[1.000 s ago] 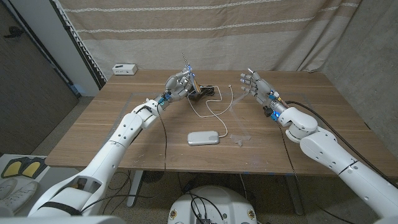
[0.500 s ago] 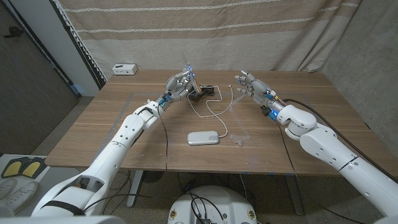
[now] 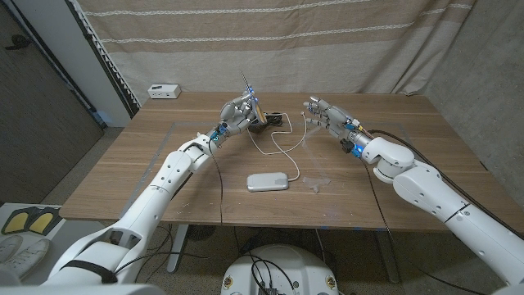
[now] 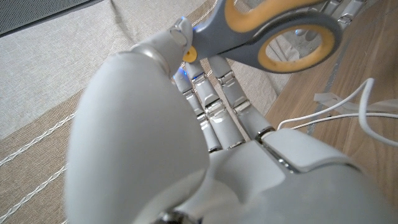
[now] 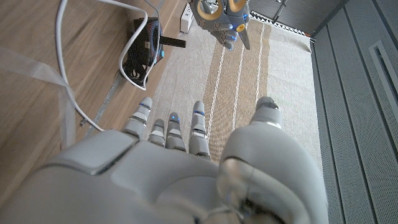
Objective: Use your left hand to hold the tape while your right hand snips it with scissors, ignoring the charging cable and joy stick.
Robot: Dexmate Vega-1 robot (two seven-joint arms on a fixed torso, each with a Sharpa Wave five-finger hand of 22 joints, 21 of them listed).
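The left hand point(image 3: 236, 111) was raised above the far middle of the wooden table point(image 3: 147, 168), its fingers closed around the scissors point(image 3: 250, 102), whose blades pointed up and away from the table. In the left wrist view the grey and yellow handles of the scissors point(image 4: 273, 31) sat right at the fingertips point(image 4: 205, 81) of that hand. The right hand point(image 3: 325, 115) hung in the air to the right of the left hand, apart from it, with its fingers spread and nothing in its grasp; the right wrist view showed its fingers point(image 5: 171, 127) straight and separated, with the left hand point(image 5: 221, 15) and scissors beyond them.

Between the two hands, on the table, the white charging cable point(image 3: 282, 135) looped from the far middle toward the near side. Its far end lay loose near the right hand's fingertips, past a small black joy stick point(image 3: 268, 122) just below the left hand. A strip of clear tape point(image 3: 315, 182) lay on the table nearer the robot, below the right hand and touched by neither hand. Just left of the tape lay a flat white rounded device point(image 3: 270, 181). A small white box point(image 3: 164, 91) sat at the far left corner
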